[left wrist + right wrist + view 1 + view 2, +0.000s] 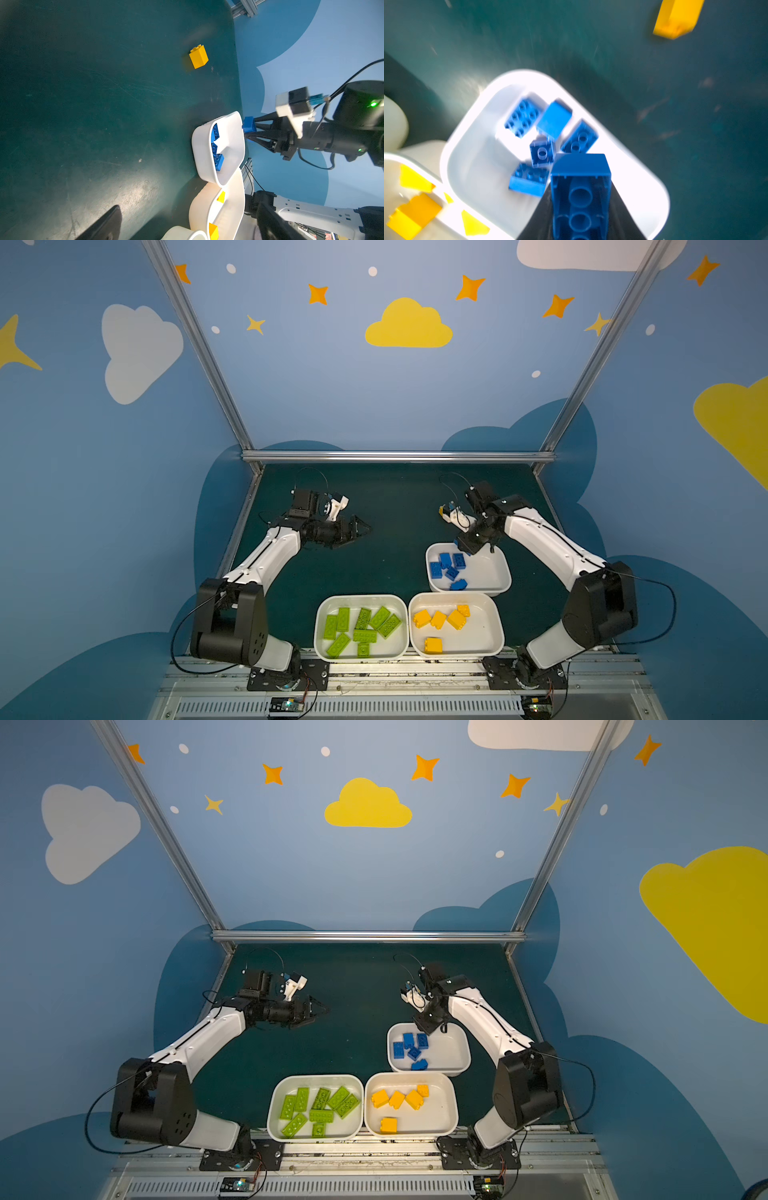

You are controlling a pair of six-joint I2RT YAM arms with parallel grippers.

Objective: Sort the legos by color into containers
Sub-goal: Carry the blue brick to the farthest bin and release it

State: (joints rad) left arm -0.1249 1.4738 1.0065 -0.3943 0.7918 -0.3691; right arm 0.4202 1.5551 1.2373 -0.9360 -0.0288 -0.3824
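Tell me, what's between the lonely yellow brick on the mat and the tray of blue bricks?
Nothing: the left wrist view shows only bare green mat between yellow brick and tray.

Held blue brick [580, 197] cut off, loose yellow brick [677, 18] blurred, cropped

A dark green mat [395, 506] is being bounded at its far edge by an aluminium bar [399, 456], with two slanted posts [199, 344] being carried up from the mat's far corners. Behind the mat, a blue wall [332, 398] is being decorated by a yellow cloud [408, 325] and orange stars [318, 294].
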